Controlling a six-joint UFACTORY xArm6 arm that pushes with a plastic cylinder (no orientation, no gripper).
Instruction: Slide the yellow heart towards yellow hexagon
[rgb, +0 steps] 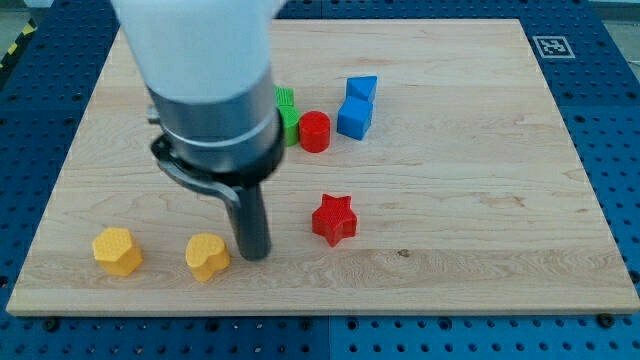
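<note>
The yellow heart (207, 256) lies near the view's bottom, left of centre. The yellow hexagon (118, 250) lies to its left, a short gap apart. My tip (254, 254) is on the board just right of the yellow heart, close to or touching its right side. The arm's white and grey body hangs above it and hides part of the board at the view's top left.
A red star (333, 219) lies right of the tip. Higher up are a red cylinder (314, 131), a green block (287, 116) partly hidden by the arm, and two blue blocks (356, 107). The wooden board (480, 200) lies on a blue pegboard.
</note>
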